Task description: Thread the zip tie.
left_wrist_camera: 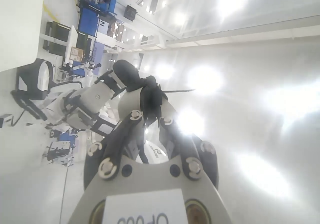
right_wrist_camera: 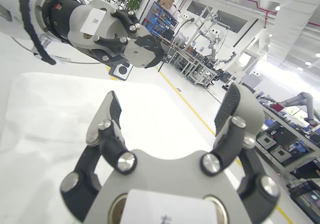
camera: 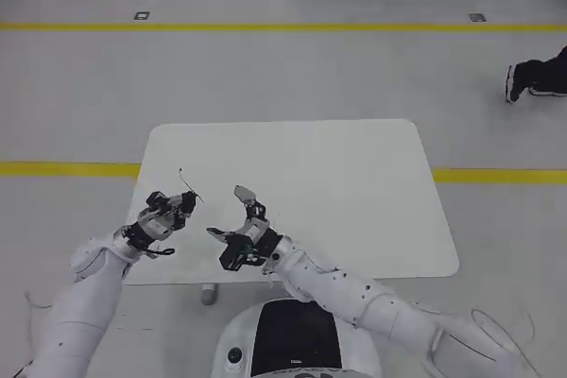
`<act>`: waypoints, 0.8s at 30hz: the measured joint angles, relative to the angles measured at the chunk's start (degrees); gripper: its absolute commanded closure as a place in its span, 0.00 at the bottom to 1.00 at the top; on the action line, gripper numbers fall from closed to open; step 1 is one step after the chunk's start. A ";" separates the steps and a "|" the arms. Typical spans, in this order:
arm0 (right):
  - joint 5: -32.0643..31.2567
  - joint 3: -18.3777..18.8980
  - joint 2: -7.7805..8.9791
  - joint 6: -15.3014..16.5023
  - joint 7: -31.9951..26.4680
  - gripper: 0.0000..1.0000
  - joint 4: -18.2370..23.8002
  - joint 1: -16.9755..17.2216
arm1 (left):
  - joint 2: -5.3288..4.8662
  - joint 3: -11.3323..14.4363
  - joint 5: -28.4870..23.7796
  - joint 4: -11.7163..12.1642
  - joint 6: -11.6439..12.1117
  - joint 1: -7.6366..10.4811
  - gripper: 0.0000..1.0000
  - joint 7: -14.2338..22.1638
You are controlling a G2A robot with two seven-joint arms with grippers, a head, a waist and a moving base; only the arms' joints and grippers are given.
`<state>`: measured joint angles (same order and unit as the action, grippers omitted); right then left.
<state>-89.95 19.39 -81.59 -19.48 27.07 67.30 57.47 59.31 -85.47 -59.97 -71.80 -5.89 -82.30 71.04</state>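
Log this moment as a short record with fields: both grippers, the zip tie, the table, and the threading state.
left gripper: shut on the zip tie, held above the table's left part
right gripper: open, empty, beside the left gripper and apart from it
zip tie: black and thin, tail sticking out past the left gripper
table: white, rounded corners
threading: cannot tell whether the tail has passed through the head
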 measured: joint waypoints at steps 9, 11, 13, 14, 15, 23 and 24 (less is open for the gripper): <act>0.00 0.84 -0.02 0.00 0.98 0.00 0.92 0.43 | 0.25 0.85 -2.07 -1.00 -1.50 -0.56 1.00 -1.99; 0.00 0.98 -0.09 0.00 1.66 0.00 0.78 0.32 | 0.28 1.00 -2.76 -1.05 -2.01 -0.73 1.00 -2.03; 0.00 1.17 -0.23 0.00 2.12 0.00 0.60 0.26 | 0.35 1.23 -4.10 -0.98 -3.06 -0.90 1.00 -1.85; 0.00 1.22 -0.31 0.00 2.24 0.00 0.50 0.24 | 0.37 1.28 -4.54 -0.94 -3.40 -0.92 1.00 -1.76; 0.00 1.23 -0.43 0.00 2.37 0.00 0.34 0.19 | 0.38 1.30 -4.72 -0.93 -3.55 -0.92 1.00 -1.72; 0.00 -0.16 -1.49 0.00 2.81 0.64 -1.32 -0.72 | 0.38 1.29 -4.65 -0.93 -3.50 -0.91 1.00 -1.73; 0.00 -0.22 -1.68 0.00 2.87 0.65 -1.57 -0.75 | 0.38 1.29 -4.65 -0.93 -3.50 -0.91 1.00 -1.73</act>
<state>-89.95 19.17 -83.27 -19.48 29.94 65.73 56.72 59.68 -84.18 -64.61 -72.72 -9.38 -83.22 69.31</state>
